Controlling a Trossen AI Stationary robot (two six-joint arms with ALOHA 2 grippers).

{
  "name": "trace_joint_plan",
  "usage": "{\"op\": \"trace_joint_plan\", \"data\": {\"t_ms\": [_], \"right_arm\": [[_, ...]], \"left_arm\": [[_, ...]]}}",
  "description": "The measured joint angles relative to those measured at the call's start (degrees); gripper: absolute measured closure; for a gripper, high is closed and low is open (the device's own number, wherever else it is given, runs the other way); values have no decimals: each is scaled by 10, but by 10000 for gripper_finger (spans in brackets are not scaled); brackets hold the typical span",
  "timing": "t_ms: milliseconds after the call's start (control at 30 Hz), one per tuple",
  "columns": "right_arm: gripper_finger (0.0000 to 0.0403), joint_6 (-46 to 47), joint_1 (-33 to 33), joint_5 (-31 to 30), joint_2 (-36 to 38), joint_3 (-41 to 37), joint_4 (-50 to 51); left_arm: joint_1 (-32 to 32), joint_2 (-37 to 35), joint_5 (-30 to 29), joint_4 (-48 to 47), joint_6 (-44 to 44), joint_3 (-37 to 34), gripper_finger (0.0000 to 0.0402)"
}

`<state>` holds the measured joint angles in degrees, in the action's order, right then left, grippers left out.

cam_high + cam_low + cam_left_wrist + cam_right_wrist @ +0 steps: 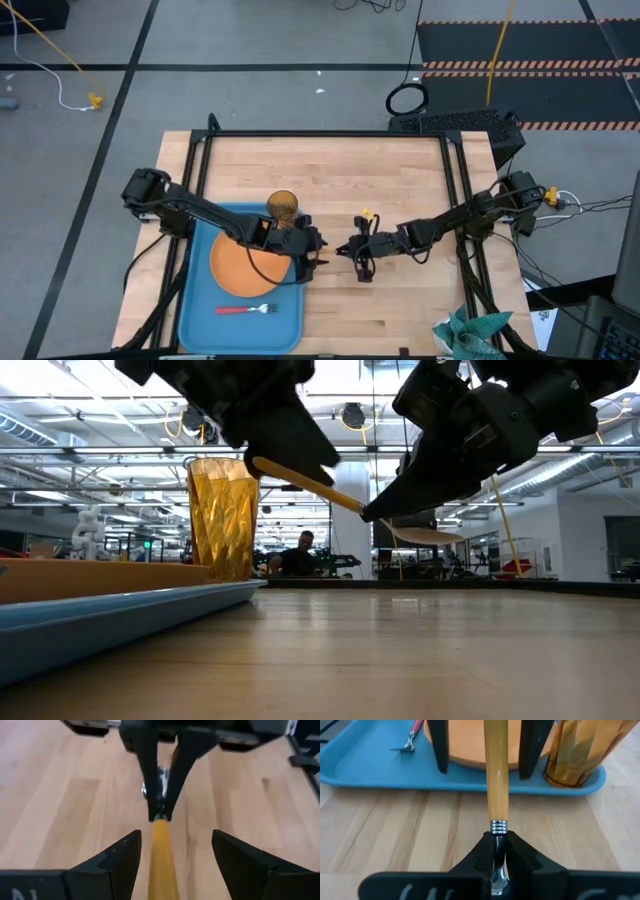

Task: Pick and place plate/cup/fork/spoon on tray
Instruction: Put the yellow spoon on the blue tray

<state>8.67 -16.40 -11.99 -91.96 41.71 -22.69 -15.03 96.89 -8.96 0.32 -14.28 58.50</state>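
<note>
Spoon (496, 780): in the air above the bench, between the two grippers, just off the tray's 3 o'clock edge in the high view; long axis running 9 to 3 o'clock, orange-yellow handle toward 9, silver bowl toward 3.
Right gripper (496, 851): fingers clamped on the spoon at the metal neck beside the ferrule, bowl end tucked between them; approach from 3 o'clock.
Left gripper (170, 851): fingers spread apart on either side of the handle, not yet closed on it; approach from 9 o'clock, directly facing the right gripper.
Key relation: handle already lying along the gap of the left gripper, pointing straight into it; a handover by the look of it, closing on the handle being the likely next call.
Nearer arm to tray: left, hanging over its 3 o'clock rim.
Tray (190, 318): light blue, on the bench at 9 o'clock of the spoon.
Plate (240, 268): orange, flat on the tray, partly under the left arm.
Cup (283, 207): amber, upright at the tray's far corner, about 1 o'clock of the plate.
Fork (245, 309): red handle, lying on the tray at 6 o'clock of the plate, axis 9 to 3.
</note>
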Motion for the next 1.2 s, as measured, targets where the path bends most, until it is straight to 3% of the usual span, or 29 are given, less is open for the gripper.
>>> {"op": "trace_joint_plan", "data": {"t_ms": [1200], "right_arm": [[383, 50, -18, -15, -1, 13, 20]], "left_arm": [[4, 30, -13, 26, 26, 0, 158]]}}
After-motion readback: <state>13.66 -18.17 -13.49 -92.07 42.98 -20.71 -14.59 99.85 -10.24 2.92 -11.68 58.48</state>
